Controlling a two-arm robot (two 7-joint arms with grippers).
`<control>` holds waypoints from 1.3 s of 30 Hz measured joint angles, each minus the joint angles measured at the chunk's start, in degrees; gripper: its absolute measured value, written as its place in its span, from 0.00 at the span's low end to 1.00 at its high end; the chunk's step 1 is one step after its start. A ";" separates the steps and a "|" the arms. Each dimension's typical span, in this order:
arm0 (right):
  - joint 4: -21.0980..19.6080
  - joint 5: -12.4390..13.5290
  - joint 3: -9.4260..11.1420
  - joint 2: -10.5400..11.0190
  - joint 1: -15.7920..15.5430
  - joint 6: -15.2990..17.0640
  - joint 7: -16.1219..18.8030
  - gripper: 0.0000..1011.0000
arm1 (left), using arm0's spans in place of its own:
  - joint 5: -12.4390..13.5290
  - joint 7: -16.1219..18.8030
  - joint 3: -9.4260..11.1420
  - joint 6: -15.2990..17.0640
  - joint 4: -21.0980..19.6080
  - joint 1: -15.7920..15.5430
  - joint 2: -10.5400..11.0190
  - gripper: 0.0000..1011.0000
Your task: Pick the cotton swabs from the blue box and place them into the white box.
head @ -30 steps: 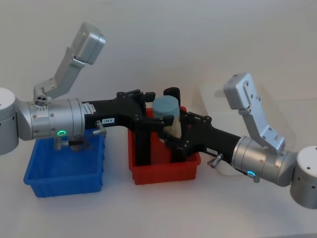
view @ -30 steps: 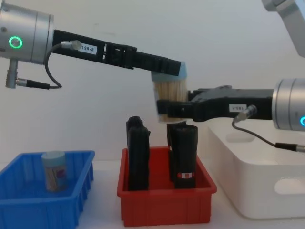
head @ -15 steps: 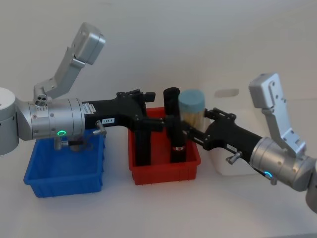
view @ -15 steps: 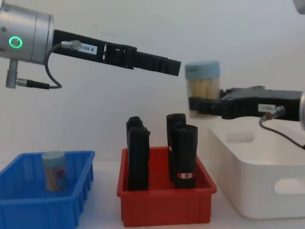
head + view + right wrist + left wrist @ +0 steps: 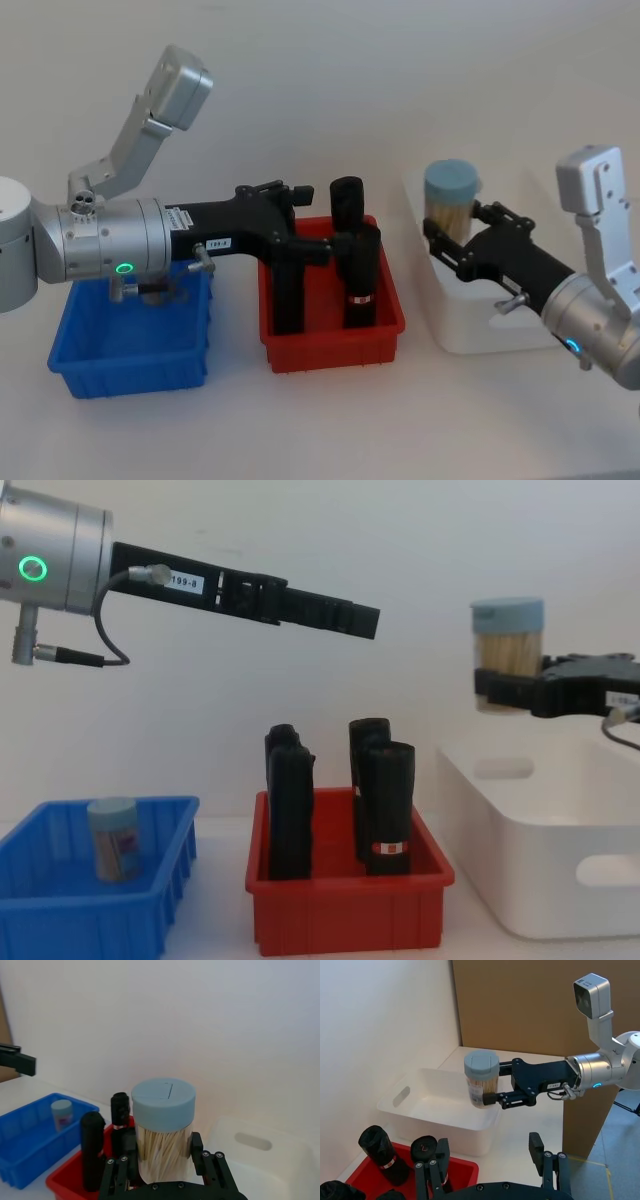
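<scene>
Right gripper (image 5: 498, 688): jaws clamped on the swab jar's (image 5: 507, 645) body, holding it upright.
Swab jar: aloft over the white box's (image 5: 540, 880) left end, likely for lowering in.
Left gripper (image 5: 355, 618): jaws spread, empty, over the red box (image 5: 345, 910).
Second jar (image 5: 113, 838): stands in the blue box (image 5: 160, 910).

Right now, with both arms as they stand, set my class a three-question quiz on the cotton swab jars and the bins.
1. True or false: the right gripper holds a clear, pale-blue-lidded jar of cotton swabs above the large white plastic tub.
2. Where does the other swab jar stand?
A. in the bright blue ribbed plastic bin
B. in the red plastic bin
C. in the white tub
3. Fill in: the fingers of the left gripper are ____.

Key: 1 true; 2 A; 3 open.
</scene>
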 joint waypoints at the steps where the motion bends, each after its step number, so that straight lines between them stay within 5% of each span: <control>1: 0.12 -0.02 0.10 0.02 -0.06 -0.13 -0.56 0.62 | 0.00 0.00 0.00 0.00 0.00 0.00 0.00 0.99; 12: 3.85 -1.05 0.80 -0.76 0.72 -1.98 -8.69 0.62 | 0.01 0.00 0.00 0.00 0.00 0.00 0.00 0.99; 21: 12.48 -1.69 1.19 -3.01 4.70 -2.94 -14.66 0.61 | 0.01 0.01 0.00 0.00 0.00 0.00 0.00 0.99; 39: 26.42 -2.28 1.31 -6.03 11.44 -1.56 -15.89 0.62 | 0.01 0.00 0.00 0.00 0.00 0.00 0.00 0.99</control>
